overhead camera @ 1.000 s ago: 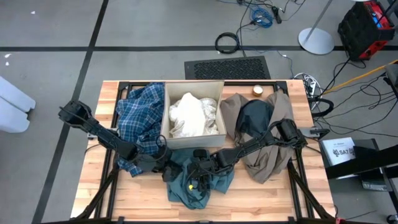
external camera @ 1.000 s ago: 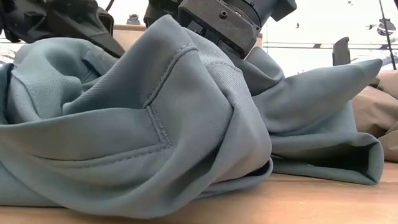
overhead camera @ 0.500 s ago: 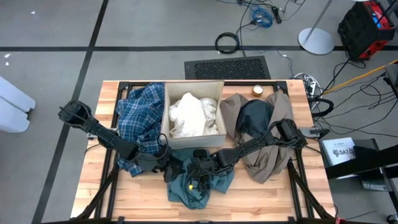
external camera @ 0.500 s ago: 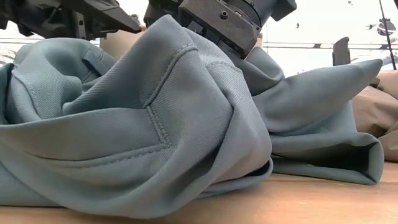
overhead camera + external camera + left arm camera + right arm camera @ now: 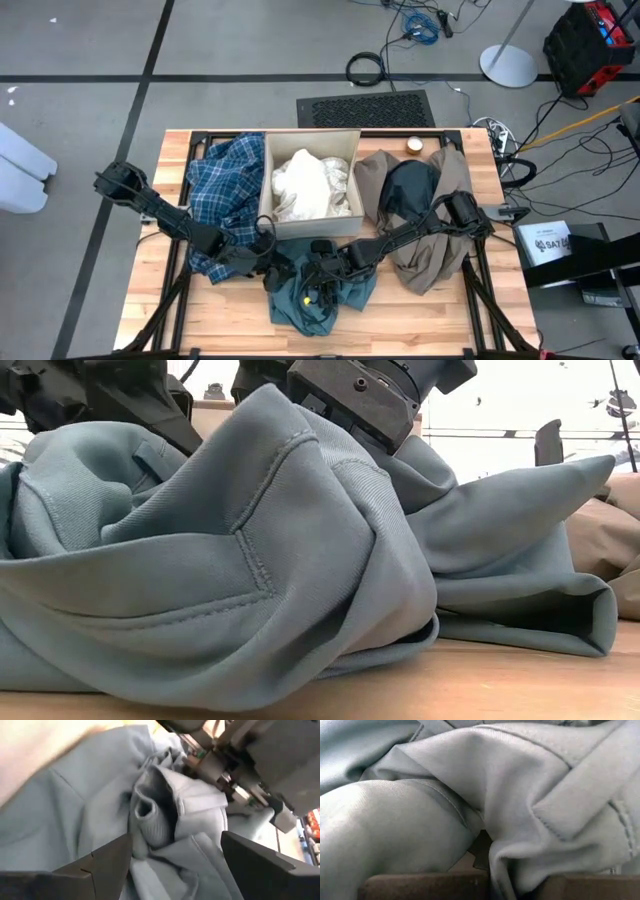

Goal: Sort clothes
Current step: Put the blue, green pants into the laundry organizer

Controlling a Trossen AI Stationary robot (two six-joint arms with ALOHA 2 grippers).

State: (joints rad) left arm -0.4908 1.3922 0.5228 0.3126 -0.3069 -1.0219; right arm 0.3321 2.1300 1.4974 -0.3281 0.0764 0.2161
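Bench (image 5: pixel 420 315): wood top, clothes spread across. Cardboard box (image 5: pixel 312 140) far centre, white pieces (image 5: pixel 310 185) inside. Plaid shirt (image 5: pixel 225 190) heaped left of box; brown piece (image 5: pixel 440 250) right, dark piece (image 5: pixel 405 190) on top.

Teal piece (image 5: pixel 320 295) crumpled near centre edge, under both arms.

Left tool (image 5: pixel 175 860): a second ago half closed, now fingers spread wide, fabric fold between them, not pinched. Looks like regrasp setup; teal piece not yet lifted.

Right tool (image 5: pixel 318 268): unchanged, clamped shut on teal piece.

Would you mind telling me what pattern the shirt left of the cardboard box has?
The shirt is blue-and-white plaid, clearest in the high view.
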